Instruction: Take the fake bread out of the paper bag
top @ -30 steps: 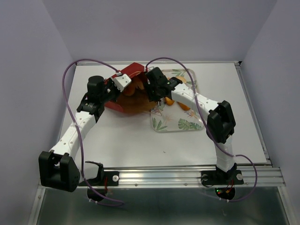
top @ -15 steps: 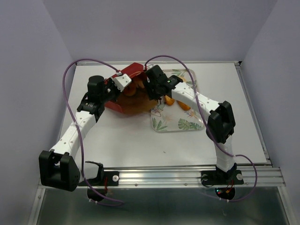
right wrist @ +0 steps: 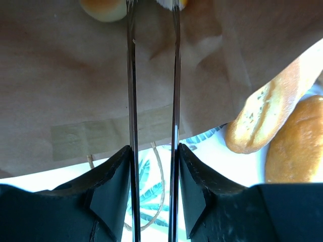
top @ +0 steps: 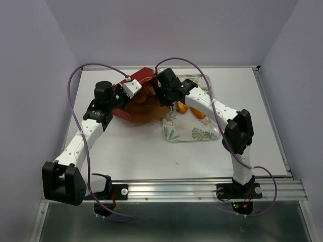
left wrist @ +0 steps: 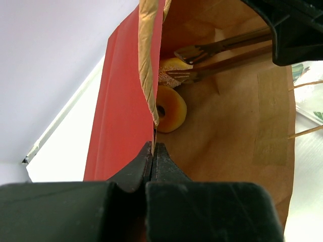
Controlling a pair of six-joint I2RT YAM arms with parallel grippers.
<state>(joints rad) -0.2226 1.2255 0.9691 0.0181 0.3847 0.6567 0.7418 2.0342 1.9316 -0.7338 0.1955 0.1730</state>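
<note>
The dark red paper bag lies on its side with its brown inside open toward the right. My left gripper is shut on the bag's upper edge and holds the mouth open; it also shows in the top view. My right gripper is part open around metal tongs that reach deep into the bag. In the left wrist view the tong tips sit at a pale speckled bread piece, next to a ring-shaped bagel. I cannot tell if the piece is pinched.
Two oblong loaves lie on the leaf-patterned tray right of the bag. The bag's thin loop handles trail over the tray. The right arm crosses above the tray.
My right gripper has risen a little with the tongs. The left gripper and the bag have stayed put.
</note>
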